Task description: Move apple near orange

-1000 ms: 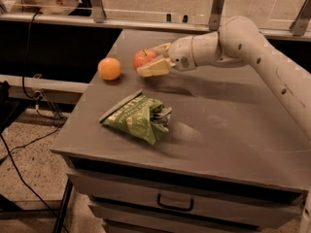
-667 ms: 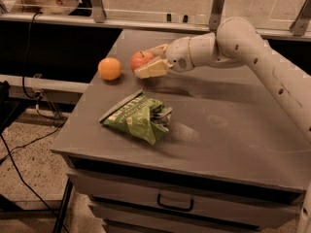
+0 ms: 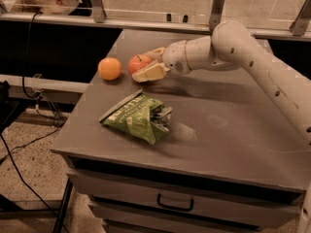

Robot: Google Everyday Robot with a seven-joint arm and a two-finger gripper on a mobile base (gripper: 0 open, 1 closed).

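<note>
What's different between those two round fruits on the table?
The apple is red with yellowish patches; the orange is evenly orange. The apple is just beside the jaws of the gripper, toward the table's far side; the orange lies free beside it, untouched. The apple looks slightly bigger. Both are round.
</note>
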